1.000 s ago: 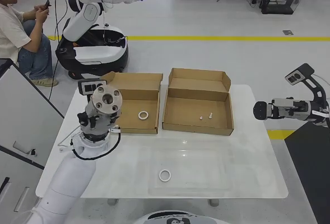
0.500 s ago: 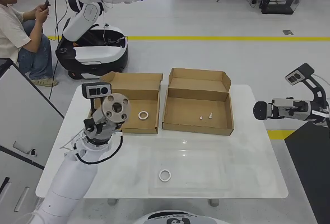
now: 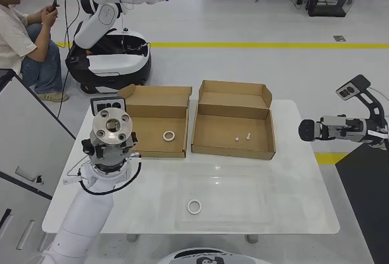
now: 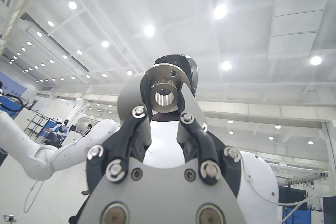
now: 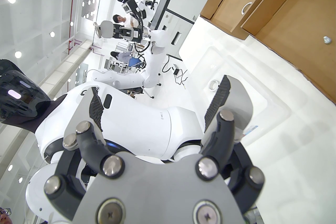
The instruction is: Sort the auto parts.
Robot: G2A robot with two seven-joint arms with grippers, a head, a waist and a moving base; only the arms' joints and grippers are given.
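Left pincer (image 4: 163,98) is clamped narrow on the metal flanged hub (image 4: 164,70), pads on the hub's neck and flange end up. It's held high over the left part of the bench (image 3: 300,198), beside the left box (image 3: 148,135) seen from above, and points up twd the head. Right pincer (image 5: 160,101) is wide open w/ nothing in it, off the bench's right side, well apart from the parts. Step in hand, I'd judge: carry the hub to its box & set it down. The grip is on a smooth round neck, so it'll prob twist or slip if the wrist swings fast. Turn the wrist over slow & don't leave the heavy flange end hanging sideways. Which box? Left box has a white ring (image 3: 169,136); right box (image 3: 217,132) has small fasteners (image 3: 242,138). The hub is neither, tho it's round & bored like the ring, so the left box looks likelier, not certain. Come in over the box wall w/ clearance & lower till the flange is near the cardboard floor, then open. Don't drop from height: metal will prob bounce or dent the card. Aim for bare floor beside the ring, not on it. A second ring (image 3: 194,206) lies in the clear tray (image 3: 247,198) near the bench front, prob the next pick.
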